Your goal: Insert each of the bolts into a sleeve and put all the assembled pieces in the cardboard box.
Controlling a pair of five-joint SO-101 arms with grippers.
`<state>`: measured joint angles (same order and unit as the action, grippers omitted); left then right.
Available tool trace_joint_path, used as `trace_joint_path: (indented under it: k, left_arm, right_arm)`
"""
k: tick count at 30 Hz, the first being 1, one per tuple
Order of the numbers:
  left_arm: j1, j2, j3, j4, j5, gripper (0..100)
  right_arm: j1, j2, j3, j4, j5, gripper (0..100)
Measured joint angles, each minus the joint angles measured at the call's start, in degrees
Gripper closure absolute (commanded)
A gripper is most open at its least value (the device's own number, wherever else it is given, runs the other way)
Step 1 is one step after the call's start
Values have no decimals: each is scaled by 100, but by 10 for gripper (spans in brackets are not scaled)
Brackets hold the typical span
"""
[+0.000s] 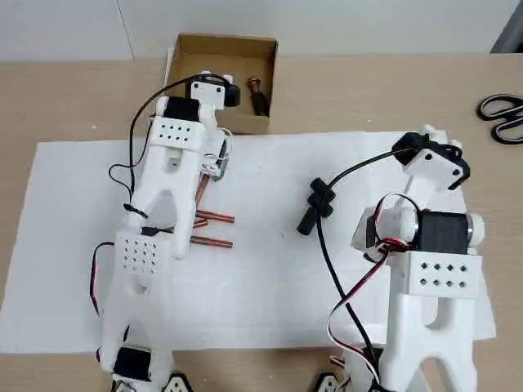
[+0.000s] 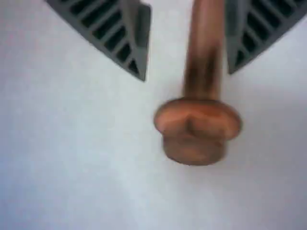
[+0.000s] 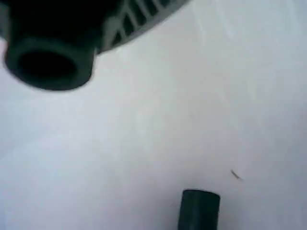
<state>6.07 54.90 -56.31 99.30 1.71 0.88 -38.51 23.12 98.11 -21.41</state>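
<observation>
A: Bolt [image 2: 196, 129]?
B: Flat on the paper [image 1: 270, 327], shaft btwn the left hand's [image 2: 184, 69] spread fingers [image 2: 120, 38], per wrist cam.
A: Right hand [image 1: 425, 143]?
B: Pinching a black sleeve [image 3: 48, 62] off the paper. Overhead adds three more bolts [image 1: 214, 217] by the left arm [image 1: 167, 188], box [image 1: 225, 39] w/ one assembled piece [image 1: 257, 96] at the desk's [image 1: 368, 90] far side.

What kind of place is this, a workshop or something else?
Probably a robotics lab bench, not a factory: two small robot arms at a wooden table, copper bolts on a white sheet, a black sleeve, scissors nearby.
</observation>
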Motion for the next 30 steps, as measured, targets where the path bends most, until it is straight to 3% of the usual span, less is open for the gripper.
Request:
trace_joint_path:
  k: [20, 25, 30]
  left_arm:
    - [-114, 730, -835, 35, -26, 894]
    - [-62, 730, -853, 35, -26, 988]
    - [44, 738, -853, 35, -9, 995]
  right_arm:
    - [149, 0, 0, 0, 0, 995]
    - [149, 0, 0, 0, 0, 995]
    - [149, 0, 0, 0, 0, 995]
